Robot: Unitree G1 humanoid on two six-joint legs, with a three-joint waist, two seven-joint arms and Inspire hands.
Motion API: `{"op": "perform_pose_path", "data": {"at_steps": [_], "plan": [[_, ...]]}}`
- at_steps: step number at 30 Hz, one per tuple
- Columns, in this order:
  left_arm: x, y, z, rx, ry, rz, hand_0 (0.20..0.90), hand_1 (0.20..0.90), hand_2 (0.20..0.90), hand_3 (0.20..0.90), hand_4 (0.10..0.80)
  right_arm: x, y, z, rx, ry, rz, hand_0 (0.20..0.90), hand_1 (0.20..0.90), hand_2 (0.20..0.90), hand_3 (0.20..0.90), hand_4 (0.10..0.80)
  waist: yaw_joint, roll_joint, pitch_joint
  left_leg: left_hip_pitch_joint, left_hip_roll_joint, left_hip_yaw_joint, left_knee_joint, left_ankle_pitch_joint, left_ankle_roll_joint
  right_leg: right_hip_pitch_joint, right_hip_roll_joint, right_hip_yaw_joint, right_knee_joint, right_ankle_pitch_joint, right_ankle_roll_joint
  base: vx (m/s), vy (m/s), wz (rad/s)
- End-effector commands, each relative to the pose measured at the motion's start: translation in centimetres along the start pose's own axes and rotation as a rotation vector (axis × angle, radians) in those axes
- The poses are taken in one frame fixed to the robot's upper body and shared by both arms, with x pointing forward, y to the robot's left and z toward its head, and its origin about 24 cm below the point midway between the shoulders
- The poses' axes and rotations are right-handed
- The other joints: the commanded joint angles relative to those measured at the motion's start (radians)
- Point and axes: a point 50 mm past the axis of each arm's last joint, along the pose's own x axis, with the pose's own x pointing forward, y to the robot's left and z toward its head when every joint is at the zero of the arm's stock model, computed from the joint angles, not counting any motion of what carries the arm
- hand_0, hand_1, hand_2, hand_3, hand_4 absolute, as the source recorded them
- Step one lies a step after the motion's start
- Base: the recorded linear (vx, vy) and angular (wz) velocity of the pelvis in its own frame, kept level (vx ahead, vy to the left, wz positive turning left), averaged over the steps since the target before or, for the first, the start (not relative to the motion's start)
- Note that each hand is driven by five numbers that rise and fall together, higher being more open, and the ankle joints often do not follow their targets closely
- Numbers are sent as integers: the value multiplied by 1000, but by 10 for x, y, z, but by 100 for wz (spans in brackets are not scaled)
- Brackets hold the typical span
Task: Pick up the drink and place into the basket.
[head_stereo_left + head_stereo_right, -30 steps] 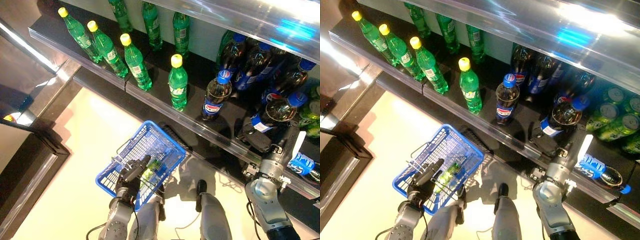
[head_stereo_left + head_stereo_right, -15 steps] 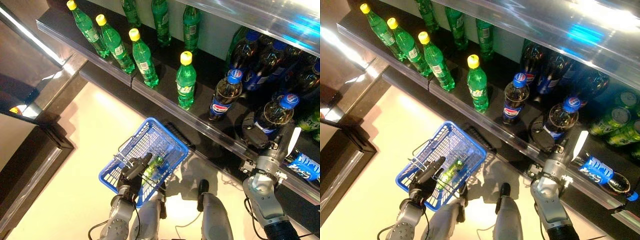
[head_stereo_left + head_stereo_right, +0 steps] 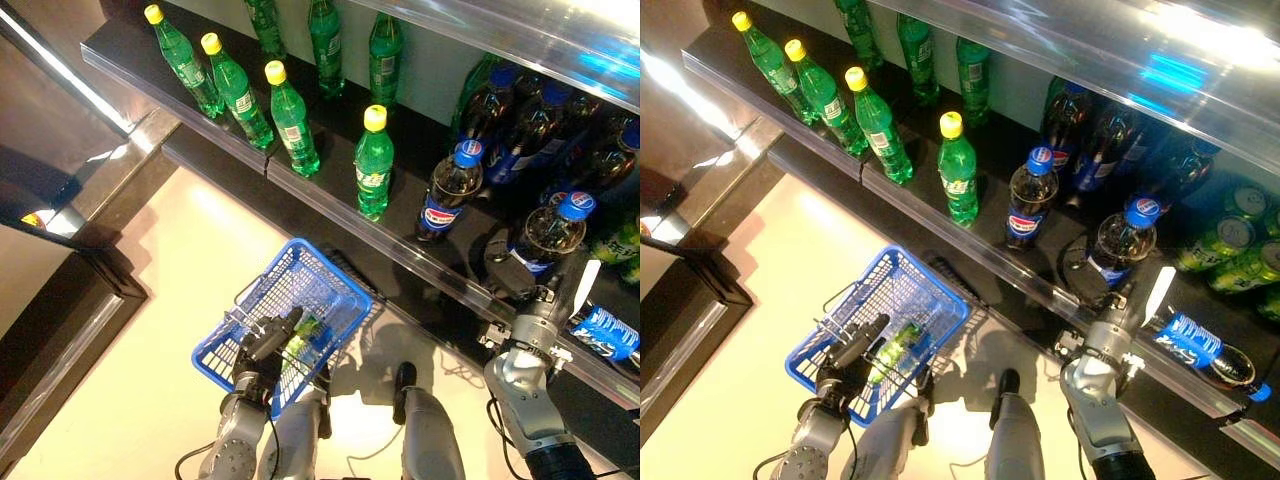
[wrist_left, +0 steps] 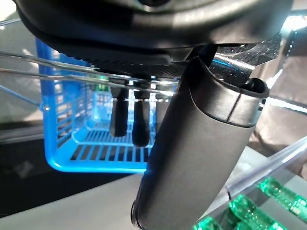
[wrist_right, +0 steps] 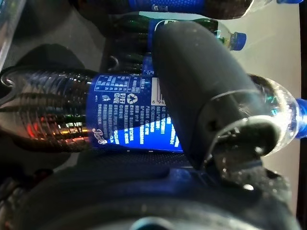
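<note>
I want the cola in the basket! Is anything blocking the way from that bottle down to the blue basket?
Nothing visible blocks it. The dark cola bottle with the blue cap stands at the right hand, and the blue wire basket hangs open-topped from the left hand, with a green bottle inside.

Strong overhead light strikes the clear upper shelf [image 3: 1120, 60], leaving white and cyan glare along its front edge. The cream floor [image 3: 150, 330] is brightly lit, and soft shadows fall beside the blue basket [image 3: 290, 320]. The lower shelf [image 3: 330, 190] stays dim, with the dark cola bottles [image 3: 1110, 240] nearly merging into it. A pale reflection streaks the metal panel [image 3: 70, 90] at far left. In the right wrist view the thumb is out of focus.
</note>
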Motion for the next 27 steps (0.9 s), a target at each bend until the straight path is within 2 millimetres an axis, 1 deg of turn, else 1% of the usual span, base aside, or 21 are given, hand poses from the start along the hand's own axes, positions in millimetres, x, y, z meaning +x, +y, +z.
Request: {"op": "perform_pose_path", "data": {"at_steps": [1, 3, 5, 10, 12, 14, 19, 27], "plan": [[-17, -44, 59, 55, -307, -301, 300, 300, 300, 200, 100, 9, 11, 81, 177, -439, 106, 300, 300, 300, 200, 100, -3, -58, -58, -57, -6, -42, 137, -119, -28, 181, 4, 34, -278, 101, 37, 0, 0, 0], [-18, -44, 59, 58, -312, -305, 300, 300, 300, 200, 100, 6, 13, 93, 190, -507, 153, 300, 300, 300, 200, 100, -7, -59, -60, -53, -5, -39, 130, -119, -28, 182, 5, 38, -282, 100, 38, 0, 0, 0], [-19, -45, 60, 60, -315, -311, 300, 300, 300, 200, 100, 2, 15, 111, 231, -586, 213, 300, 300, 300, 200, 100, -11, -61, -68, -46, -5, -32, 123, -120, -29, 185, 7, 43, -289, 99, 40, 0, 0, 0], [-20, -48, 59, 90, -307, -327, 300, 300, 300, 200, 100, -5, 19, 135, 400, -631, 383, 300, 300, 300, 200, 100, -12, -69, -93, -26, -4, -24, 111, -122, -31, 204, 14, 50, -304, 95, 42, 24, 3, -1], [-22, -49, 56, 110, -295, -343, 300, 300, 300, 200, 100, -9, 24, 139, 476, -606, 468, 300, 300, 300, 200, 100, -9, -70, -106, -17, -4, -21, 106, -123, -31, 214, 14, 50, -311, 95, 44, 49, 8, 0], [-23, -52, 54, 121, -281, -358, 300, 300, 300, 200, 100, -13, 31, 140, 512, -579, 535, 300, 300, 300, 200, 100, -4, -71, -116, -10, -3, -19, 105, -123, -32, 222, 13, 49, -313, 95, 45, 49, 12, 0], [-26, -58, 49, 158, -241, -400, 300, 300, 300, 200, 100, -22, 48, 135, 561, -491, 651, 300, 300, 300, 200, 100, 10, -72, -131, 5, -4, -22, 93, -119, -33, 239, 12, 42, -325, 98, 48, 14, 4, 0], [-34, -77, 40, 194, -137, -546, 300, 300, 300, 200, 100, -34, 73, 136, 683, -391, 849, 300, 300, 300, 200, 100, 38, -68, -130, 9, -12, -42, 82, -112, -33, 246, 7, 27, -329, 100, 51, 0, 0, 0]]}}
